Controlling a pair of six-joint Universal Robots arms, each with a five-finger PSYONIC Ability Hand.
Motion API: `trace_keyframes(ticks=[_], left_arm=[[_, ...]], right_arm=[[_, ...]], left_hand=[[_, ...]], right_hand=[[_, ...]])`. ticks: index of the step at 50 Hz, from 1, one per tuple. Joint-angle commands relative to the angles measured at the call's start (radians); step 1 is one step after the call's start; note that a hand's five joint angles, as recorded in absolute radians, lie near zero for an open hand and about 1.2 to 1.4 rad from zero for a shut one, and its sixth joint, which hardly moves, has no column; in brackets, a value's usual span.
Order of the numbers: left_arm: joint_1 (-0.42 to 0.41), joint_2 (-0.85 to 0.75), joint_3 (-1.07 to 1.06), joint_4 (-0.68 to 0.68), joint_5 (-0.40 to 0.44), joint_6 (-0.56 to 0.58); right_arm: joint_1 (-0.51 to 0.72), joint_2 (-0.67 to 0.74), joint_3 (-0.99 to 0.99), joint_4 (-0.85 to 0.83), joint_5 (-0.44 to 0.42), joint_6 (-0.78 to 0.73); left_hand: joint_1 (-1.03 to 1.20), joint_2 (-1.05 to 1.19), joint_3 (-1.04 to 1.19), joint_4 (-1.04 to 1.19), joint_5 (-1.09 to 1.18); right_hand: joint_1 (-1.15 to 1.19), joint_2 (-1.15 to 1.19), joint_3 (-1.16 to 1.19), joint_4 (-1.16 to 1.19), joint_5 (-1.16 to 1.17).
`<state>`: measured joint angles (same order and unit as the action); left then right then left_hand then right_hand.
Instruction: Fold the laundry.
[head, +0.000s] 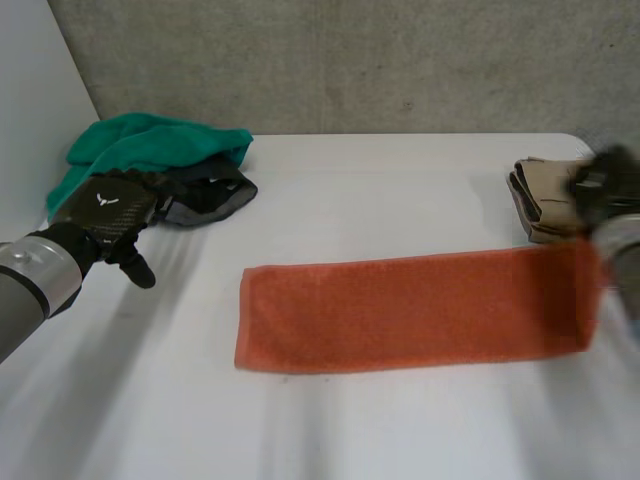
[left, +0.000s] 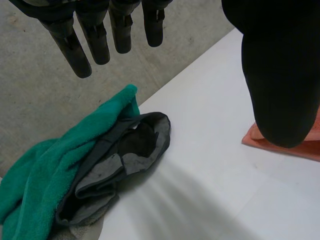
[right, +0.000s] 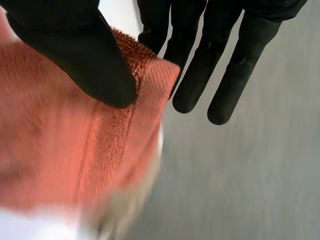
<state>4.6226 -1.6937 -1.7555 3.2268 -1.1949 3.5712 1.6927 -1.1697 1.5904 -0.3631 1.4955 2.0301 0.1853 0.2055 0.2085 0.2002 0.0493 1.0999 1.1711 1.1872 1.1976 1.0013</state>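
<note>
My right hand (right: 70, 47) pinches the right end of the long orange terry towel (head: 410, 310) lying flat on the white table (head: 400, 190), my left hand (head: 105, 212) hangs relaxed and empty, and I judge a half-fold is due: carry that end leftward.

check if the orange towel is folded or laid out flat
Spread out: the orange towel lies as one long flat strip, right hand pinching one end.
</note>
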Motion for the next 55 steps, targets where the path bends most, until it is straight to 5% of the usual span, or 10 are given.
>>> trace_keyframes(ticks=[1,11,14,17,23,29,37,47,49,55], left_arm=[[-0.01,0.017,-0.016,-0.005,0.0,-0.003],[-0.044,0.016,-0.028,-0.001,-0.003,-0.003],[-0.067,0.008,-0.021,-0.001,-0.005,-0.003],[-0.091,0.006,-0.013,0.001,-0.006,-0.002],[-0.156,0.003,0.004,0.005,-0.014,-0.002],[-0.289,-0.014,0.004,0.024,-0.02,-0.005],[-0.461,-0.083,-0.019,0.074,-0.032,0.005],[-0.505,-0.236,0.014,0.077,-0.153,0.106],[-0.501,-0.239,0.019,0.077,-0.181,0.121],[-0.467,-0.189,0.008,0.079,-0.213,0.107]], right_arm=[[0.413,0.005,0.158,-0.236,-0.248,-0.083],[0.671,0.202,0.161,-0.226,-0.241,-0.151],[0.657,0.165,0.163,-0.275,-0.196,-0.101],[0.625,0.104,0.184,-0.345,-0.138,0.004],[0.529,-0.148,0.233,-0.33,-0.035,0.499],[0.391,-0.194,0.198,-0.036,-0.043,0.81],[0.277,-0.173,0.189,0.197,-0.09,0.831],[0.179,-0.071,0.229,0.262,-0.08,0.763],[0.163,-0.035,0.241,0.25,-0.064,0.711],[0.163,-0.001,0.244,0.084,0.044,0.561]], left_hand=[[-0.011,-0.031,-0.034,-0.026,-0.049],[-0.011,-0.031,-0.034,-0.026,-0.049],[-0.011,-0.031,-0.034,-0.026,-0.049],[-0.011,-0.031,-0.034,-0.026,-0.049],[-0.011,-0.031,-0.034,-0.026,-0.049],[-0.011,-0.031,-0.034,-0.026,-0.049],[-0.011,-0.031,-0.034,-0.026,-0.049],[-0.011,-0.031,-0.034,-0.026,-0.049],[-0.011,-0.031,-0.034,-0.026,-0.049],[-0.011,-0.031,-0.034,-0.026,-0.049]], right_hand=[[0.296,0.225,0.209,0.199,0.22],[0.258,0.187,0.171,0.161,0.182],[-0.76,-0.831,-0.847,-0.857,-0.836],[-0.925,-0.997,-1.013,-1.023,-1.001],[-0.925,-0.997,-1.013,-1.023,-1.001],[-0.925,-0.997,-1.013,-1.023,-1.001],[-0.925,-0.997,-1.013,-1.023,-1.001],[-0.814,-0.885,-0.901,-0.912,-0.89],[-0.712,-0.783,-0.799,-0.809,-0.787],[0.296,0.225,0.209,0.199,0.22]])
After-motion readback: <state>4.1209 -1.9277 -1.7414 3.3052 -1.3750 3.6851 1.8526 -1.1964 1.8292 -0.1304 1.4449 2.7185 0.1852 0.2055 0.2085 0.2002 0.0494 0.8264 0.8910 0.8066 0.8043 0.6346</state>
